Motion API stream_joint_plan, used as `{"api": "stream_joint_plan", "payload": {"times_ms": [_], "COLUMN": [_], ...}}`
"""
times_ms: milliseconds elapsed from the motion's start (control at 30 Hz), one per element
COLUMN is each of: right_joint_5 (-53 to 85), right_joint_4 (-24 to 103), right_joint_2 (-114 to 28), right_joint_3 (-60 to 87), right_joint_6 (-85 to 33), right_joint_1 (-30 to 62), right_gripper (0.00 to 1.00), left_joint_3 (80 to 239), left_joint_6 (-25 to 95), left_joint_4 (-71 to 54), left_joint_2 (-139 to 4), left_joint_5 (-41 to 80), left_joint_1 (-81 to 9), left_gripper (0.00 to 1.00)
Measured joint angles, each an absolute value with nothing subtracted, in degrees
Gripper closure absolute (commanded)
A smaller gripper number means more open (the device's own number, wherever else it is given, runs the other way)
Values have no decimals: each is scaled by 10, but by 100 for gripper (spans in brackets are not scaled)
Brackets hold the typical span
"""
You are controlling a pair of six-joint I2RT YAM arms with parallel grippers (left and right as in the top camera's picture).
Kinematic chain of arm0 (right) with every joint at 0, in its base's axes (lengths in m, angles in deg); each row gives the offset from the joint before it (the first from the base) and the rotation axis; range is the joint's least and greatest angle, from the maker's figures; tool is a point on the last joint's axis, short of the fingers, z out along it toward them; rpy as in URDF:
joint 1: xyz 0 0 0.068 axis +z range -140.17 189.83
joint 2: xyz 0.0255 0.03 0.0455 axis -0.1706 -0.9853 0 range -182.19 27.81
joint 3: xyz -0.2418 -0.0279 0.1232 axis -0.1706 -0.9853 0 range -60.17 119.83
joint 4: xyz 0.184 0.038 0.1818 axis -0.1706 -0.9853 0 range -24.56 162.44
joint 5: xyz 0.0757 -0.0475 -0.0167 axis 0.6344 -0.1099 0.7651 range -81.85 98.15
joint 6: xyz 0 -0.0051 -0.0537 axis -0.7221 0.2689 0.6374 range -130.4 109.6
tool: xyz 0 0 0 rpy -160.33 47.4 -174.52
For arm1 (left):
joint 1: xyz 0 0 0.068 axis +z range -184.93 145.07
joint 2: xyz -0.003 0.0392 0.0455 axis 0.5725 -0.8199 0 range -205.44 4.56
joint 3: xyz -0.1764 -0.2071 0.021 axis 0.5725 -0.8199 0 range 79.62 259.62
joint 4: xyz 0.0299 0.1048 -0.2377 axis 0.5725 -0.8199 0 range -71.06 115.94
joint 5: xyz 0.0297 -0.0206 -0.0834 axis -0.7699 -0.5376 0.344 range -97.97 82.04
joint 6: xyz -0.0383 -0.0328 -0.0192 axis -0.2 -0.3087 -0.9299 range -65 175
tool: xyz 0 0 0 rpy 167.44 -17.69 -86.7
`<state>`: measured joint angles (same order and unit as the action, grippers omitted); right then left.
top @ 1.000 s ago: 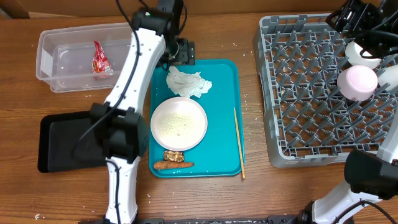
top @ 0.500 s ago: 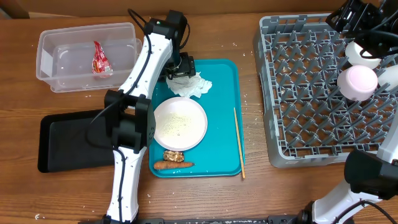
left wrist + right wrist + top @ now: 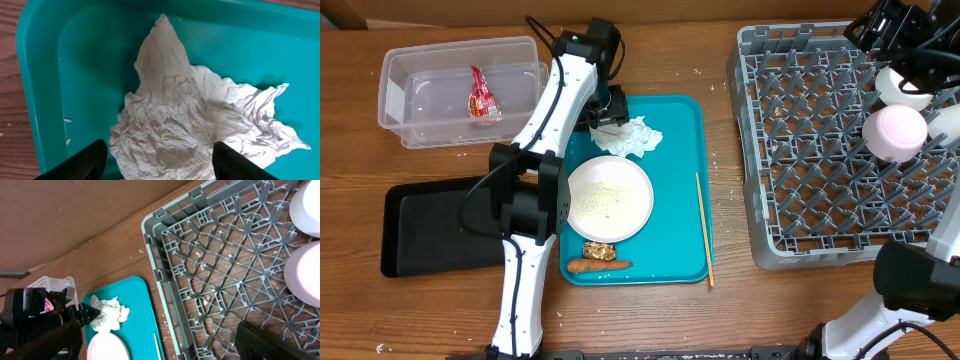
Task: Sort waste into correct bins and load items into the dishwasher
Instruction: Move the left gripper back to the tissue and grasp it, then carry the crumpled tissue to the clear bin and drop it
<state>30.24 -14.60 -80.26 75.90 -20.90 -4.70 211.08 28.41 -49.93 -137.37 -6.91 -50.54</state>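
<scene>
Where the crumpled napkin point(image 3: 185, 125) lies at the far end of the teal tray point(image 3: 45, 80), its peak points toward the tray's rim and its long axis runs across the tray. Left gripper point(image 3: 167, 161) straddles it, jaws part open, fingertips perhaps touching paper. Right gripper point(image 3: 162, 340) hangs wide open, holding nothing, above the dish rack point(image 3: 210, 265).

Looks like a robotics lab bench staged as a kitchen clean-up. Left arm point(image 3: 535, 120) and right arm point(image 3: 910, 280) standing at a wood-grain table point(image 3: 730, 300), grey dish rack point(image 3: 820, 150) set straight on the tabletop, clear tub point(image 3: 400, 85), black tray point(image 3: 430, 230) and teal tray point(image 3: 680, 140) laid alongside, brown board point(image 3: 60, 220) behind.
</scene>
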Motion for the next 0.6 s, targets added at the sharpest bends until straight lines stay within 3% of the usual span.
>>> {"api": "stream_joint_plan", "payload": {"times_ms": [467,533,600], "right_joint_5": [302,302,302], "right_joint_4": [-146,-146,-146], "right_joint_2": [-803,-803,-803], "right_joint_3": [759,759,759], "right_joint_6": [-209,-209,-209], "right_joint_1": [-47,-47,-47], "right_gripper": [0,0,0], "left_joint_3": [2099,2089,2083], "left_joint_6": [284,284,284], "left_joint_4": [-499,-500,-499], "left_joint_2": [-1374,-1374,-1374], "left_joint_5": [-69,-69,-69], "left_joint_1": [-505,-505,-505], "left_gripper": [35,38,48]}}
